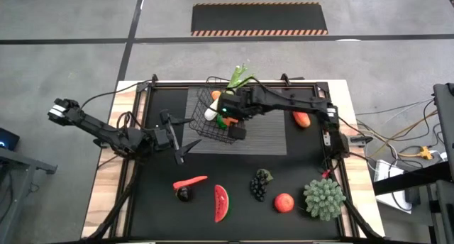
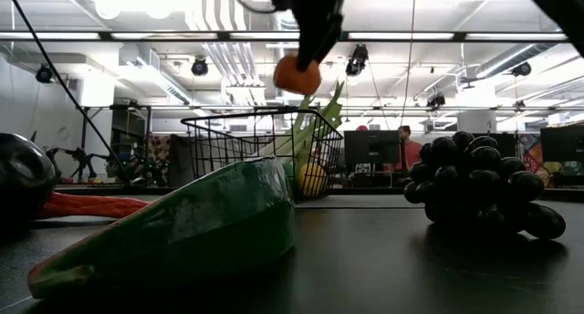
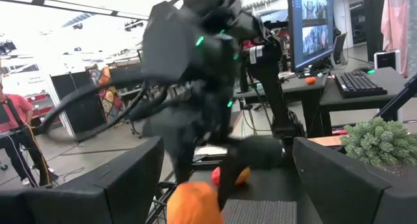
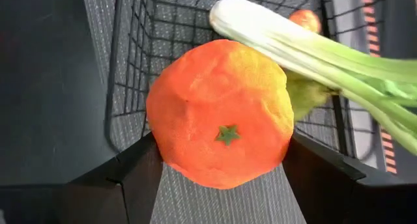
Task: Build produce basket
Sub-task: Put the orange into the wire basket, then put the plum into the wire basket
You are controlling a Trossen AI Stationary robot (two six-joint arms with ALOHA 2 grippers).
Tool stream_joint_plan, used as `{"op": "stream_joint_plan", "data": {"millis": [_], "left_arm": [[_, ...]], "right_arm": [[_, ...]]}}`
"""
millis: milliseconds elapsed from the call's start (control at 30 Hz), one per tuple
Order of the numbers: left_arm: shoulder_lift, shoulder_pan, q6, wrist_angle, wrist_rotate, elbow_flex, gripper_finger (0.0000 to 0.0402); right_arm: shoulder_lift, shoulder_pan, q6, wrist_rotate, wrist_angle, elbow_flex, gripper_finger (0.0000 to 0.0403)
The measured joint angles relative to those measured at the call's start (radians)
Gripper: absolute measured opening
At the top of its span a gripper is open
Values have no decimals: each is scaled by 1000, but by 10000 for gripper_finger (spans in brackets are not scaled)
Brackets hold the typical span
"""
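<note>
The black wire-mesh basket (image 1: pixel 213 120) stands on the grey ribbed mat (image 1: pixel 266 134) at the table's middle far side. A green leek (image 1: pixel 238 77) leans out over its far rim, and a pear (image 2: pixel 312 179) lies inside. My right gripper (image 1: pixel 228 116) is over the basket, shut on an orange (image 4: pixel 221 113), which shows above the basket's rim in the low view (image 2: pixel 297 75). My left gripper (image 1: pixel 186 152) is open and empty, just left of the basket above the table. My right gripper pinches the orange between its two fingers (image 4: pixel 130 168), one on each opposite side (image 4: pixel 159 142). The fingers come from above, pointing down. The orange is lifted clear, above the basket's open top, with its green star mark facing the wrist camera.
On the near half of the table lie a red chili (image 1: pixel 190 181), a watermelon slice (image 1: pixel 221 202), dark grapes (image 1: pixel 260 184), a red apple (image 1: pixel 284 202) and a green spiky plant (image 1: pixel 324 198). Another orange (image 1: pixel 302 119) lies just right of the mat.
</note>
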Motion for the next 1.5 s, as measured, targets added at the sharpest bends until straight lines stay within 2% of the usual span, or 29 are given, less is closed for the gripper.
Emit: {"op": "stream_joint_plan", "data": {"millis": [133,333,567,667,967,1300,1500], "left_arm": [[0,0,0,0,0,0,322],[0,0,0,0,0,0,322],[0,0,0,0,0,0,322],[0,0,0,-1,0,0,322],[0,0,0,-1,0,0,322],[0,0,0,0,0,0,322],[3,0,-1,1,0,0,322]], "right_arm": [[70,-23,-30,-48,2,38,267],[159,-29,-57,-51,-2,68,269],[205,-30,-60,-50,-14,68,271],[206,-30,-58,-50,-12,68,280],[203,-30,-56,-50,-18,68,343],[182,-30,-43,-47,-48,86,345],[60,-3,5,-48,-102,82,335]]}}
